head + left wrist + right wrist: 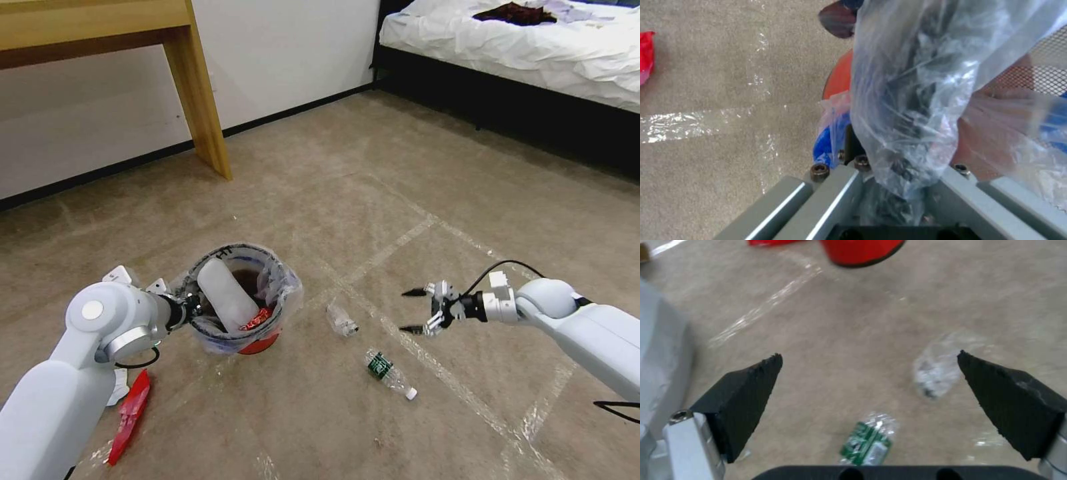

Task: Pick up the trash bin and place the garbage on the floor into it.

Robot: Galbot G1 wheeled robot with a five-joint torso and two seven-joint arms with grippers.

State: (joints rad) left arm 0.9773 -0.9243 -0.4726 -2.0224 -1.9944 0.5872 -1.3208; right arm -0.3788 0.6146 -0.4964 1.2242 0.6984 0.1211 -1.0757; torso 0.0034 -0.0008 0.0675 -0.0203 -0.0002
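Carpet [373,167], beige and crossed by shiny tape lines, runs to a white wall, a wooden table leg [200,93] far left and a bed [533,47] far right. Left gripper [190,308] clamps the red trash bin [257,343] at its bagged rim; a white slipper [227,295] sits inside. Right gripper [417,310] hovers wide open near a green-labelled bottle [383,368] and a crushed clear bottle [341,320].

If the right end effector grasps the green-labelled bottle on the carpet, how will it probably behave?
The green-labelled bottle looks empty and clear, so it is probably light. It lies on its side, so a nudge may roll it. Its thin plastic will likely dent between the open right end effector's pads.
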